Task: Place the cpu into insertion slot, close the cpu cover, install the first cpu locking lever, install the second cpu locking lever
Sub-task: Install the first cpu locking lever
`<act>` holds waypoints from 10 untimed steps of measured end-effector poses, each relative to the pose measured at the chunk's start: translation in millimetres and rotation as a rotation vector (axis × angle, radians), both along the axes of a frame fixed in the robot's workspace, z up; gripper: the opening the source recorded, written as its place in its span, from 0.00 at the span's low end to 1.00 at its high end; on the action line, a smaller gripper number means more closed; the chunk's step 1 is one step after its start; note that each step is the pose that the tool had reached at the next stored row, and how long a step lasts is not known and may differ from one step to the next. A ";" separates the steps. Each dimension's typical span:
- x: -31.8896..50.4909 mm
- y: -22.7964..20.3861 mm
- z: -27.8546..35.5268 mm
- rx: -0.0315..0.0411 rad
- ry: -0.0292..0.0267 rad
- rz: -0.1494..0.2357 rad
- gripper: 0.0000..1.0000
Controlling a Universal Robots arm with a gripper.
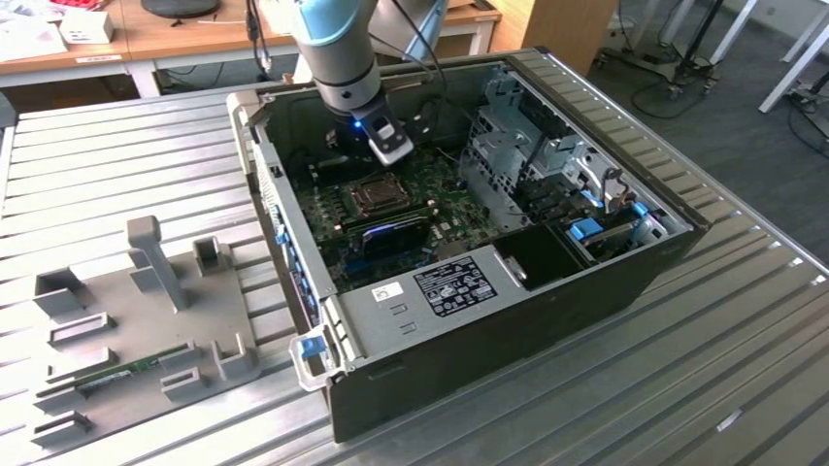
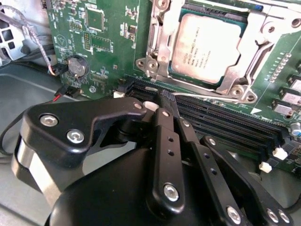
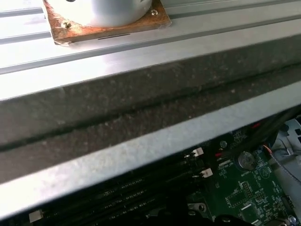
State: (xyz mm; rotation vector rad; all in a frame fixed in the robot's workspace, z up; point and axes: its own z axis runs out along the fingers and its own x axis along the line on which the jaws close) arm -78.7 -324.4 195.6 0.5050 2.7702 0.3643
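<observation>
Where the motherboard [image 2: 117, 42] lies inside the open computer case [image 1: 622, 282], the cpu [image 2: 209, 47] sits in the insertion slot [image 2: 256, 14] — square, silver-grey top with print. The cpu cover [image 2: 162, 52] frames it, flat. The gripper [image 2: 164, 101] hovers beside the memory slots [image 2: 225, 122], fingers drawn together, holding nothing — near the socket.

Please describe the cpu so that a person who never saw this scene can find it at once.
Look inside the open computer case on the metal table, at the green motherboard. The cpu lies in the insertion slot, under the silver cpu cover, beside the long black memory slots. It alone is a flat square with a silver-grey metal top.
</observation>
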 end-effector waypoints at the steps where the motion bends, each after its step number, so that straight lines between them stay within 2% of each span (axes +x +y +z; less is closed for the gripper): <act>1: 0.0 0.0 -0.9 -0.0001 0.0000 -0.003 0.10; 10: 0.0 -0.5 -6.6 0.0000 0.0000 -0.021 0.10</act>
